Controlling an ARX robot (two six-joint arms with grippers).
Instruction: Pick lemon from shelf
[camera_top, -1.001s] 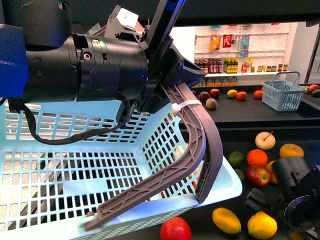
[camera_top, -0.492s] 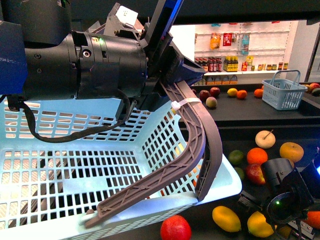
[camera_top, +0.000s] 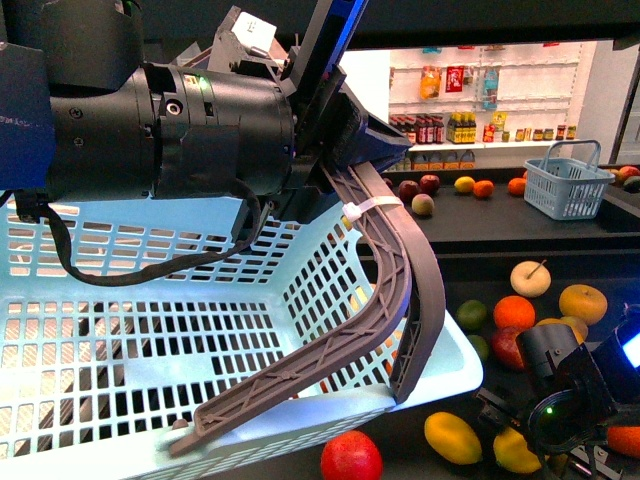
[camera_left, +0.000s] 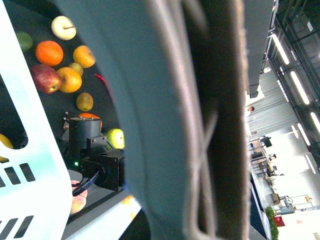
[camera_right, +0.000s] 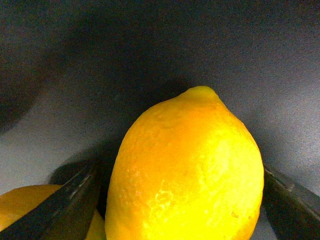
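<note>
The lemon (camera_right: 185, 170), bright yellow and oval, fills the right wrist view and lies on the shelf's dark deck (camera_right: 150, 65). My right gripper (camera_right: 180, 172) is open, one finger (camera_right: 65, 200) on each side of the lemon, gaps showing. In the front view my right wrist (camera_top: 562, 400) hangs over that lemon (camera_top: 513, 452) and hides part of it. My left gripper (camera_top: 365, 140) is shut on the grey basket handle (camera_top: 400, 270), which blocks most of the left wrist view (camera_left: 200, 125).
The light blue basket (camera_top: 150, 330) fills the left foreground. On the shelf deck (camera_top: 480, 280) lie a second yellow oval fruit (camera_top: 452, 438), a red apple (camera_top: 351, 457), an orange (camera_top: 514, 313) and other fruit. A small blue basket (camera_top: 567, 185) stands on the upper deck.
My right arm has moved left and down over the lemon at the front right, covering more of it. The left arm and the basket have stayed still.
</note>
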